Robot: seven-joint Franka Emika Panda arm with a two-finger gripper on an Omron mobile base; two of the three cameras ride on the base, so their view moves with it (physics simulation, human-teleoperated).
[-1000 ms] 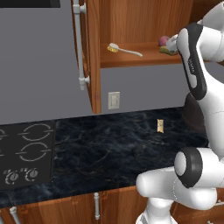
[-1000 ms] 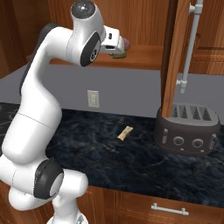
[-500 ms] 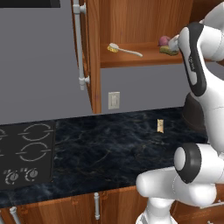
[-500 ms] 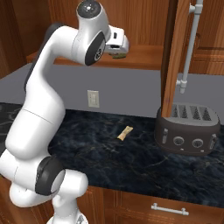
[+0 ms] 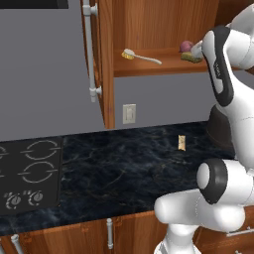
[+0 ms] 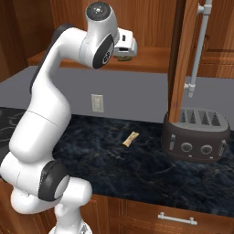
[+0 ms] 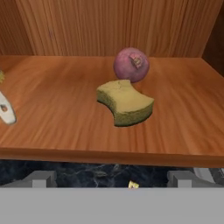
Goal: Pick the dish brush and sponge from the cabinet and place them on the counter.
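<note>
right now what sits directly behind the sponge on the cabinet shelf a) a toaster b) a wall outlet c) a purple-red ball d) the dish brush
c: in the hand view the purple-red ball sits just behind the sponge on the cabinet shelf, while the dish brush lies well off to the side.

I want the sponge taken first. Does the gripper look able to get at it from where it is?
Probably yes. The gripper faces the sponge across bare shelf in the open cabinet. The ball sits behind it and the brush well aside.
</note>
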